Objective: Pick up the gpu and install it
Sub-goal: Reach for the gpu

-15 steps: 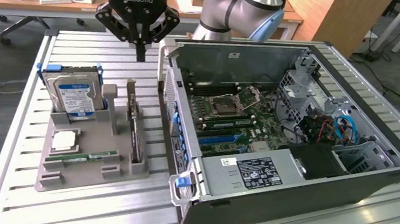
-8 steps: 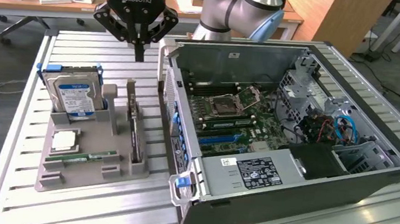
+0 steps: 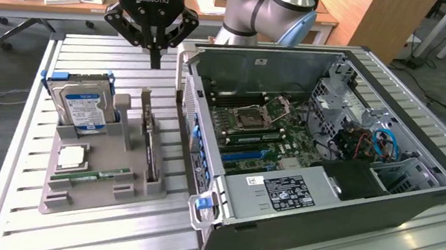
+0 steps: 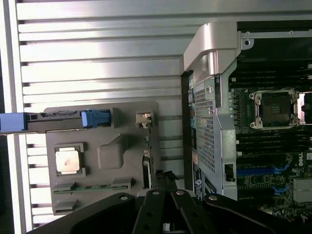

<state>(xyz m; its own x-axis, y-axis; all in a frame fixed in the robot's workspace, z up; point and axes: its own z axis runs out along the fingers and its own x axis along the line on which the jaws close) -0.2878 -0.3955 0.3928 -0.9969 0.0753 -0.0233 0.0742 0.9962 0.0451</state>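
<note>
The gpu (image 3: 150, 137) stands on edge in the right-hand slot of the grey holder (image 3: 88, 193) on the slatted table, black face and silver end bracket showing. In the wrist view the gpu (image 4: 146, 168) is a thin edge along the holder (image 4: 105, 109), just beside my fingers. My gripper (image 3: 155, 63) hangs shut and holding nothing, high above the holder, about over the card. Its black fingertips (image 4: 163, 189) meet well above the card's edge.
The open PC case (image 3: 318, 139) lies at the exterior view's right, motherboard (image 4: 273, 112) and CPU socket exposed. The holder also carries a hard drive (image 3: 84, 108) in a blue carrier, a CPU (image 3: 72, 157) and a RAM stick (image 3: 89, 176). A cluttered desk stands behind.
</note>
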